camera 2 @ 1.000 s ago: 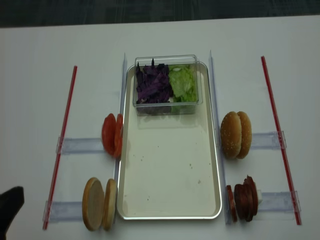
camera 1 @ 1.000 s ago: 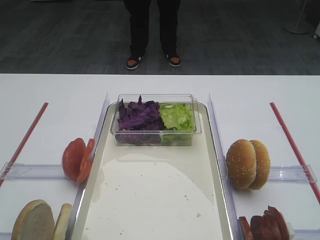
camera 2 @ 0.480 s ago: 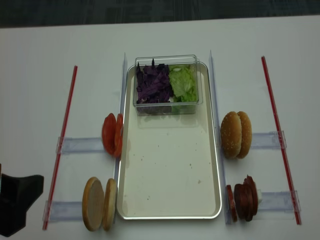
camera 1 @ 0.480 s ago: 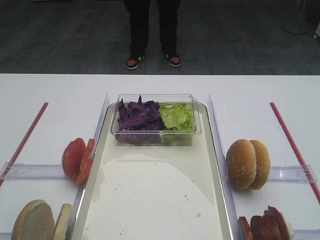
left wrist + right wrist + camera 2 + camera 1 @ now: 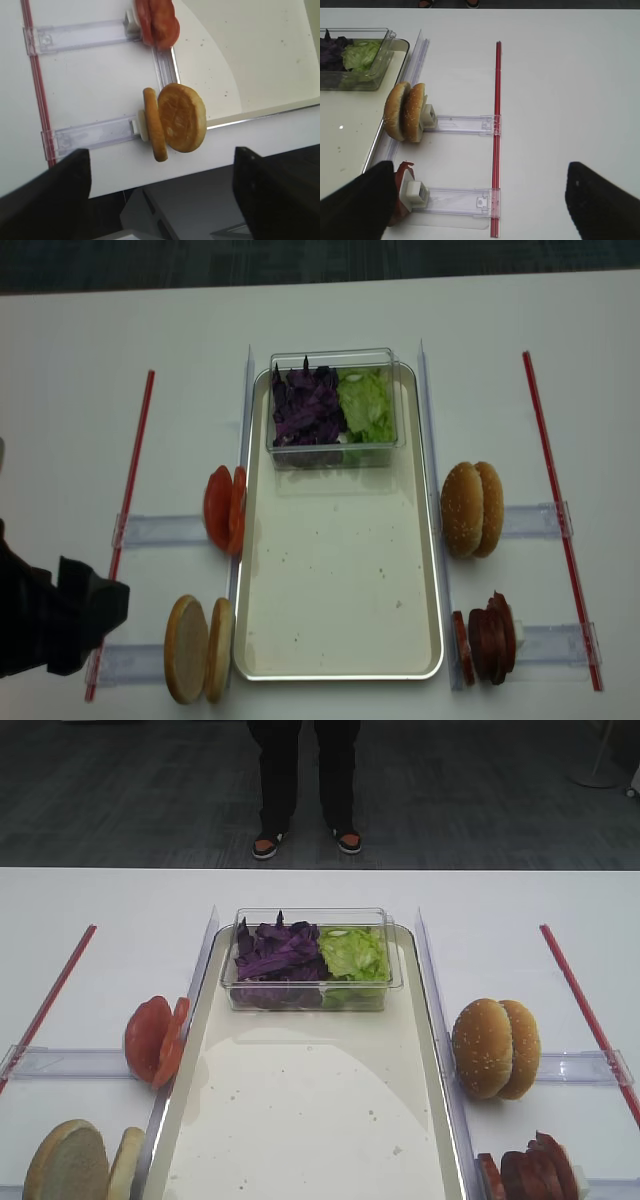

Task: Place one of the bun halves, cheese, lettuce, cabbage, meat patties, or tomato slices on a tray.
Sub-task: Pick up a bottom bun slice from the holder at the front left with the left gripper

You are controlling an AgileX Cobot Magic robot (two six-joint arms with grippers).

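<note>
The tray (image 5: 340, 570) lies in the middle with its cream floor bare (image 5: 310, 1120). Two bun halves (image 5: 198, 648) stand on edge by its near left corner. My left gripper (image 5: 85, 610) hovers just left of them. In the left wrist view it (image 5: 160, 200) is open and empty, with the bun halves (image 5: 175, 120) ahead of it. Tomato slices (image 5: 225, 510) stand further back on the left. Cabbage (image 5: 308, 408) and lettuce (image 5: 365, 405) fill a tub. Meat patties (image 5: 485, 637) stand at the near right. My right gripper (image 5: 480, 205) is open and empty. No cheese is in view.
The clear plastic tub (image 5: 332, 445) sits on the tray's far end. Sesame buns (image 5: 470, 510) stand right of the tray. Red strips (image 5: 130, 500) (image 5: 555, 500) run along both sides, with clear holders (image 5: 160, 530) across them. A person (image 5: 305, 780) stands beyond the table.
My left gripper has come in from the lower left corner of the realsense view and moved right, closer to the bun halves. Nothing else has shifted.
</note>
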